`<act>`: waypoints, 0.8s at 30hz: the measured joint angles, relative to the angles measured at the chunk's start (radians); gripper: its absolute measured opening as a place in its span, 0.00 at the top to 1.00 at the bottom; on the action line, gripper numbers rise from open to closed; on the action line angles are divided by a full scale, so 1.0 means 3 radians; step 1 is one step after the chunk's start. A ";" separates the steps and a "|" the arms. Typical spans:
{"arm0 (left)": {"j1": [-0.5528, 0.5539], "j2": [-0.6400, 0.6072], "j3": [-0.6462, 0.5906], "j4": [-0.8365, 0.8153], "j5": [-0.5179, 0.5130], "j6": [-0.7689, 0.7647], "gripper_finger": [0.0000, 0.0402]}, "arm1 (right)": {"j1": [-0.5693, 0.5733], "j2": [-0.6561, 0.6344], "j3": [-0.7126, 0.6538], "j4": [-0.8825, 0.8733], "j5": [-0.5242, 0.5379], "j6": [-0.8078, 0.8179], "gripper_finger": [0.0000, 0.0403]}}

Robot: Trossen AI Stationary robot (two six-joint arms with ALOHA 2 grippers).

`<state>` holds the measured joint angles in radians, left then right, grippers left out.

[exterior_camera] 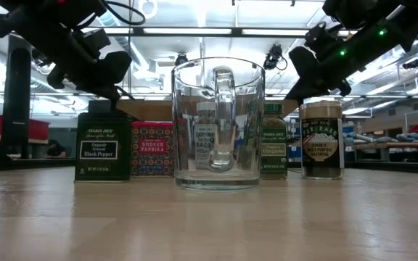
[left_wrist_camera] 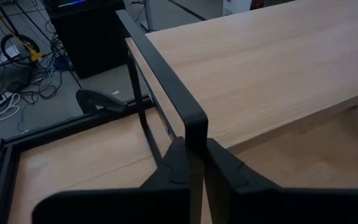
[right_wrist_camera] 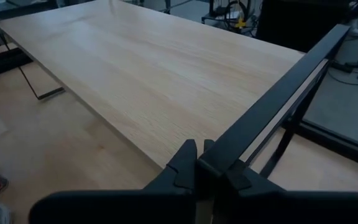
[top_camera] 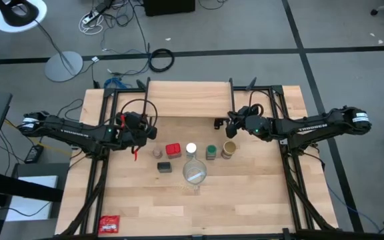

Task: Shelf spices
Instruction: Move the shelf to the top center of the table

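The shelf (top_camera: 189, 99), a light wood plank on thin black legs, stands at the table's far middle. My left gripper (top_camera: 149, 127) is shut on its near left corner, and my right gripper (top_camera: 229, 125) is shut on its near right corner. The spices stand in a group nearer the table's middle: red tin (top_camera: 173, 149), white-lidded jar (top_camera: 191, 149), green-lidded jar (top_camera: 211, 153), tan-lidded jar (top_camera: 229, 149), dark green tin (top_camera: 165, 167) and a tiny brownish jar (top_camera: 158, 153). My left gripper (left_wrist_camera: 194, 149) pinches the shelf's black end rail (left_wrist_camera: 194, 127) between its two fingers, where the rail bends down at the near left corner. The fingers come from the table's left, slanting a little downward. My right gripper (right_wrist_camera: 201, 149) pinches the black end rail (right_wrist_camera: 219, 158) at its near end, by the shelf's near right corner, between its two fingers. The fingers come from the table's right, slanting a little downward, and the rail runs on away from them.
A large clear glass vessel (top_camera: 194, 173) stands just in front of the spices. A flat red packet (top_camera: 109, 225) lies at the table's near left corner. Bare tabletop (top_camera: 245, 200) lies toward the near right.
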<state>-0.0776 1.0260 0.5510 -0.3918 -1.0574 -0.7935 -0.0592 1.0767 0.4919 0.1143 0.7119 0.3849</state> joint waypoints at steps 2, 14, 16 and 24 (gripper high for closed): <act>0.0000 0.0000 0.0000 0.0001 0.0003 0.0003 0.96 | 0.0014 0.0000 0.0000 0.0000 0.0007 0.0001 0.96; -0.0028 -0.0001 0.0001 0.0153 -0.0106 0.0175 0.96 | 0.0139 -0.0004 0.0020 0.0036 0.0218 -0.0064 0.96; -0.0028 -0.0001 0.0023 0.0157 -0.0159 0.0242 0.96 | 0.0146 -0.0006 0.0037 0.0067 0.0230 -0.0110 0.96; -0.0030 -0.0001 0.0045 0.0203 -0.0244 0.0367 0.96 | 0.0150 -0.0008 0.0048 0.0088 0.0287 -0.0156 0.96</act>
<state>-0.0865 1.0256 0.5644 -0.3308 -1.1306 -0.6834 -0.0142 1.0744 0.5064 0.1407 0.7981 0.3380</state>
